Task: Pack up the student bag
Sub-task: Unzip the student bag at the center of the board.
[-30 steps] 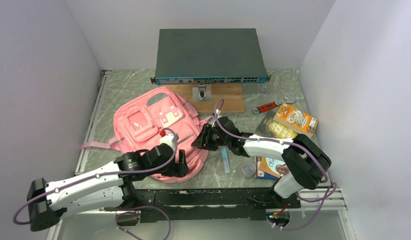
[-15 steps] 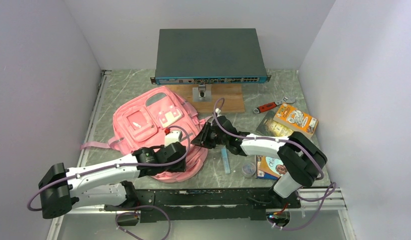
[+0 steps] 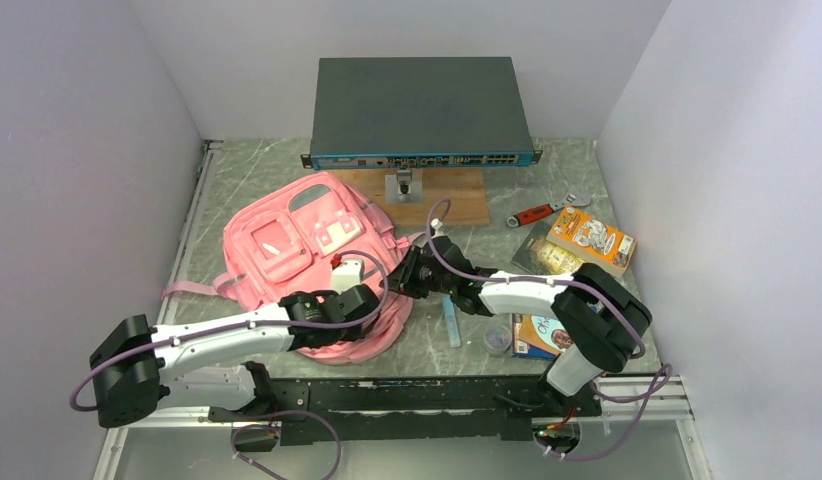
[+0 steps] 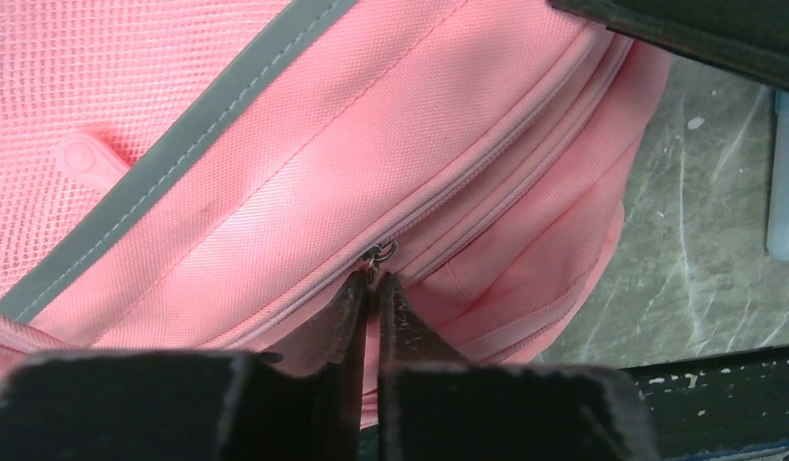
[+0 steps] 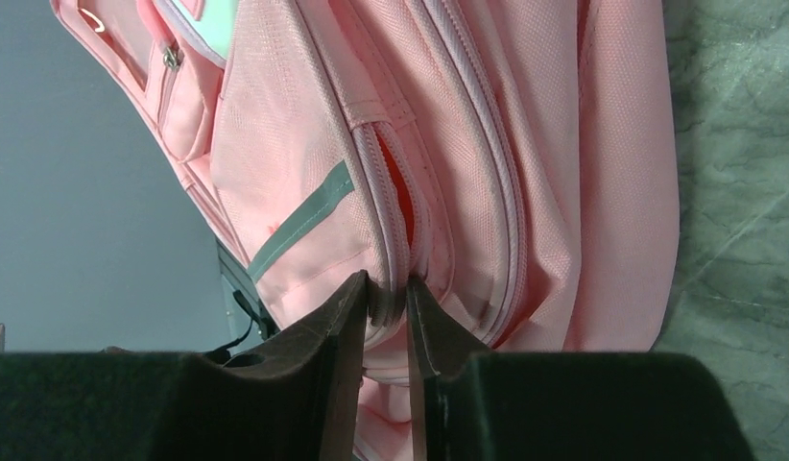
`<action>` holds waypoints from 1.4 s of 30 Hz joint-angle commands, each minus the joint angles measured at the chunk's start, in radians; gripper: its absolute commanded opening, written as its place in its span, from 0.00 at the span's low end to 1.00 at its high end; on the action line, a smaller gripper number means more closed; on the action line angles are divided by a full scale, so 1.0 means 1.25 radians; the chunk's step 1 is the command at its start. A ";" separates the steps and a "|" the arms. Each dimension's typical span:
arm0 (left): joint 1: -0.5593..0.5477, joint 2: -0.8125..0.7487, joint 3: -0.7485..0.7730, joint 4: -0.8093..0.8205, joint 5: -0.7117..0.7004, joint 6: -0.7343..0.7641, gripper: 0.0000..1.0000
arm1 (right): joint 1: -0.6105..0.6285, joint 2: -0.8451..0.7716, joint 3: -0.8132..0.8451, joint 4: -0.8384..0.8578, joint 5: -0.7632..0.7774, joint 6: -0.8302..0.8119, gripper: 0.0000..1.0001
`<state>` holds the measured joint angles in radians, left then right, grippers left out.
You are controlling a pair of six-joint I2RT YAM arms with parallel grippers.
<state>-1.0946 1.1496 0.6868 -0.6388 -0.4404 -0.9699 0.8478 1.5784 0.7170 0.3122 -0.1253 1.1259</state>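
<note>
Marbled grey worktop (image 3: 237,170), left half: soft light-pink fabric backpack (image 3: 287,235), limp, light, bunches easily. Your left gripper (image 4: 373,283) clamped on small metal zip pull (image 4: 379,252); right gripper (image 5: 385,288) pinching backpack seam. Good holds, likely.

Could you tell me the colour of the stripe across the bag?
Grey; the stripe shows best in the left wrist view.

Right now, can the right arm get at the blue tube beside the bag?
Probably not yet: the right gripper is pinched on a zip edge of the student bag. The blue tube lies uncovered beside its forearm.
</note>
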 commanded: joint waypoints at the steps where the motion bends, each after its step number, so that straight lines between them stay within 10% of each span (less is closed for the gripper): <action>1: 0.000 -0.022 0.031 -0.066 -0.071 -0.021 0.02 | -0.001 0.000 -0.009 0.098 0.013 0.021 0.27; 6: 0.001 -0.032 0.051 -0.079 -0.061 0.016 0.00 | 0.004 0.039 0.010 0.151 -0.044 0.016 0.34; 13: 0.001 0.057 0.098 -0.237 -0.134 -0.111 0.00 | -0.055 0.013 -0.039 0.201 -0.082 0.041 0.00; 20: 0.001 0.186 0.152 -0.440 -0.162 -0.232 0.00 | -0.140 -0.024 -0.067 0.206 -0.201 -0.003 0.00; 32: 0.169 -0.163 -0.021 -0.174 0.013 0.020 0.00 | -0.243 -0.037 -0.032 0.117 -0.319 -0.113 0.00; 42: 0.300 -0.194 -0.011 -0.294 0.056 -0.023 0.00 | -0.317 -0.024 -0.013 0.094 -0.372 -0.147 0.00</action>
<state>-0.7609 0.9131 0.6746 -0.7319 -0.2081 -1.0096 0.5392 1.5578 0.6640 0.4553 -0.5884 1.0222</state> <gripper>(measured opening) 0.027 0.045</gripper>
